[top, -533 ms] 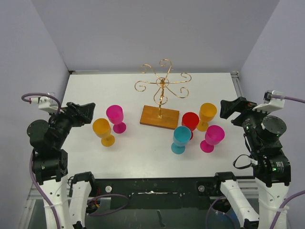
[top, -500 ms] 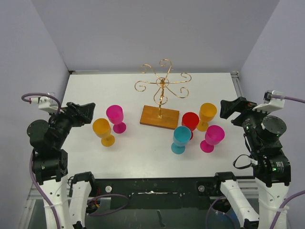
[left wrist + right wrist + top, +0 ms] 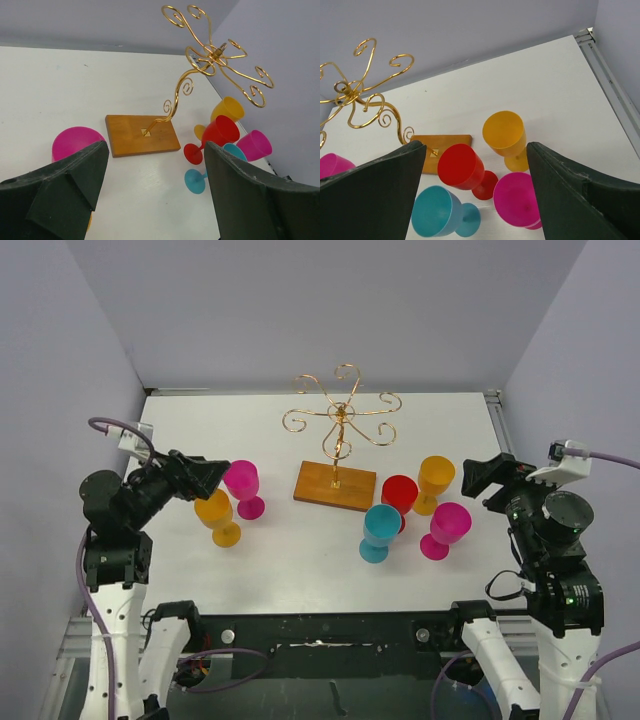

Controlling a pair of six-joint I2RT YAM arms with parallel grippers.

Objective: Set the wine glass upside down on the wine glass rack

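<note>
The gold wire rack (image 3: 340, 420) stands on its brown wooden base (image 3: 335, 485) at the table's middle back, with nothing hanging on it. Six glasses stand upright. On the left are an orange glass (image 3: 216, 515) and a magenta glass (image 3: 242, 485). On the right are a red glass (image 3: 399, 495), an orange glass (image 3: 435, 480), a teal glass (image 3: 379, 530) and a magenta glass (image 3: 446, 528). My left gripper (image 3: 205, 478) is open and empty, close beside the left pair. My right gripper (image 3: 480, 478) is open and empty, just right of the right group. In the right wrist view, the right gripper (image 3: 476, 145) frames the red glass (image 3: 462, 167).
The white table (image 3: 300, 560) is walled by grey panels at the back and sides. A metal rail (image 3: 495, 410) runs along the right edge. In the left wrist view the rack base (image 3: 141, 134) lies ahead of the left gripper (image 3: 155, 150), with the magenta glass (image 3: 75, 142) at its left finger.
My left arm has swung right, bringing its gripper up close to the left orange and magenta glasses. My right arm has shifted slightly. No glass has moved.
</note>
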